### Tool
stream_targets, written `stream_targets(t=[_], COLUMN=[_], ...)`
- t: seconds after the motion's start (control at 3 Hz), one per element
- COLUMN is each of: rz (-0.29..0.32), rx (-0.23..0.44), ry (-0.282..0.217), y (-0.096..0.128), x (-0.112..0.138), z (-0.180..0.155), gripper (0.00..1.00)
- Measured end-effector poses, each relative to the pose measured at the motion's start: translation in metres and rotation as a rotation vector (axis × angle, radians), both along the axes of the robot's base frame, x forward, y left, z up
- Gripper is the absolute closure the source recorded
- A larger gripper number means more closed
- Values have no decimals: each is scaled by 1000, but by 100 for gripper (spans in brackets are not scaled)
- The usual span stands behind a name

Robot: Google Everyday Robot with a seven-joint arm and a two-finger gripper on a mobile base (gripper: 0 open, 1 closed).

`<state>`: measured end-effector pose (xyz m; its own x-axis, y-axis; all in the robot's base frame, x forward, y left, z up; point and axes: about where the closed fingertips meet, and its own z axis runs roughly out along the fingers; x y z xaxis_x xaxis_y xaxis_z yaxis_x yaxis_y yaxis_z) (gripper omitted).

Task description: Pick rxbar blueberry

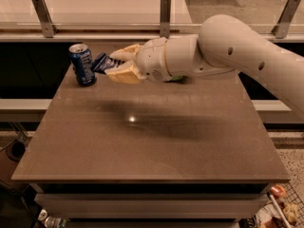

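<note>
Clamping one end of a small flat snack bar [99, 62] in a dark blue wrapper, the robot's cream-coloured two-finger gripper [110, 66] is hovering above the far left part of a brown square tabletop [142, 146]. The thick white arm [228, 46] is reaching in from the right edge of the view, and both fingers are pressing on the wrapper from above and below.

The snack bar is sticking straight out of the gripper, with its long axis running on in line with the fingers and pointing left, toward an upright blue cylindrical soda can [81, 63] standing near the table's far left corner. Its free end is lying just beside the soda can; whether the two are touching cannot be told from this angle. The wrapper appears to be riding clear of the surface, with the arm's shadow falling across the middle of the tabletop.

A sliver of a green packet [176, 79] is showing under the wrist, mostly hidden by the arm.

With the grasp looking made, the lift is what seems to be under way. Since the soda can is sitting directly ahead of the bar's tip, drawing up and back to the right looks like the safer path.
</note>
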<state>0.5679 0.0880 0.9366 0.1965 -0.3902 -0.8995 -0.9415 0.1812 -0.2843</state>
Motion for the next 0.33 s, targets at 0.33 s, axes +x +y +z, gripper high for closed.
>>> stream_targets(t=[0.33], rz=[1], rx=[0], ry=[-2], y=[0], x=[0], z=[1], gripper=[100])
